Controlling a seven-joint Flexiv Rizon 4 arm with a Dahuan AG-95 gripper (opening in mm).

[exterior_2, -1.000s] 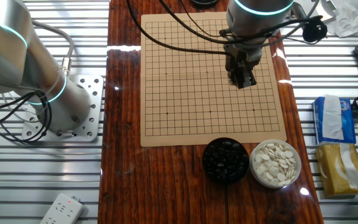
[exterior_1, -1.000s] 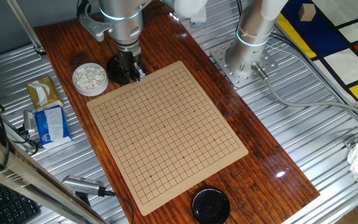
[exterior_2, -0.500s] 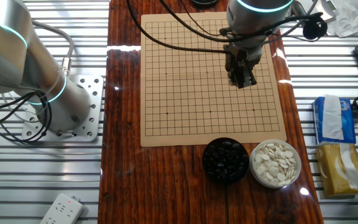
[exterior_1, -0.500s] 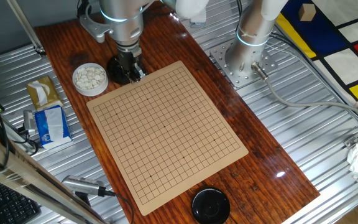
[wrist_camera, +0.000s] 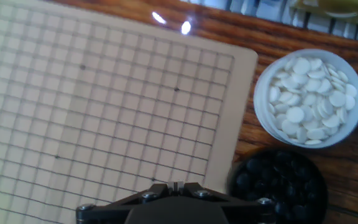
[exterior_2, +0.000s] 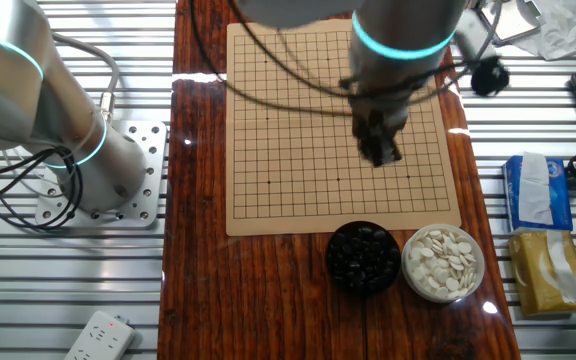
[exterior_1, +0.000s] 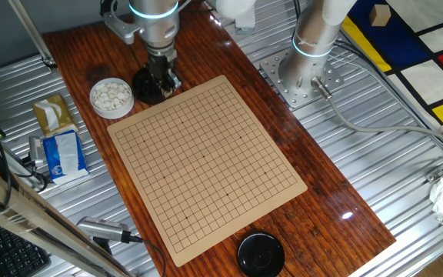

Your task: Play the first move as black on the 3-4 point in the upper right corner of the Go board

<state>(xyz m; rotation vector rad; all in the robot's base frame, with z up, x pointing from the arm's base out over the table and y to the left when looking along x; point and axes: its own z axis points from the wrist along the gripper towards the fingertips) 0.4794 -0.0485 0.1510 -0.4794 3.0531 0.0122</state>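
Observation:
The tan Go board (exterior_1: 206,165) lies on the wooden table with no stones on it; it also shows in the other fixed view (exterior_2: 298,120) and the hand view (wrist_camera: 104,93). A black bowl of black stones (exterior_2: 363,257) and a white bowl of white stones (exterior_2: 444,263) stand beside the board's far edge. My gripper (exterior_2: 380,152) hangs above the board's corner area, just short of the black bowl (wrist_camera: 278,186). In the hand view its fingers (wrist_camera: 176,185) are pressed together, with nothing seen between them. The white bowl (wrist_camera: 309,96) is to the right.
A black lid (exterior_1: 260,254) lies past the board's near end. A second arm's base (exterior_1: 306,73) is bolted beside the board. Tissue packs (exterior_2: 538,195) and a power strip (exterior_2: 98,335) lie off the wooden top.
My gripper has moved across the board toward the bowls of stones and is blurred in the other fixed view. Its fingers stay together.

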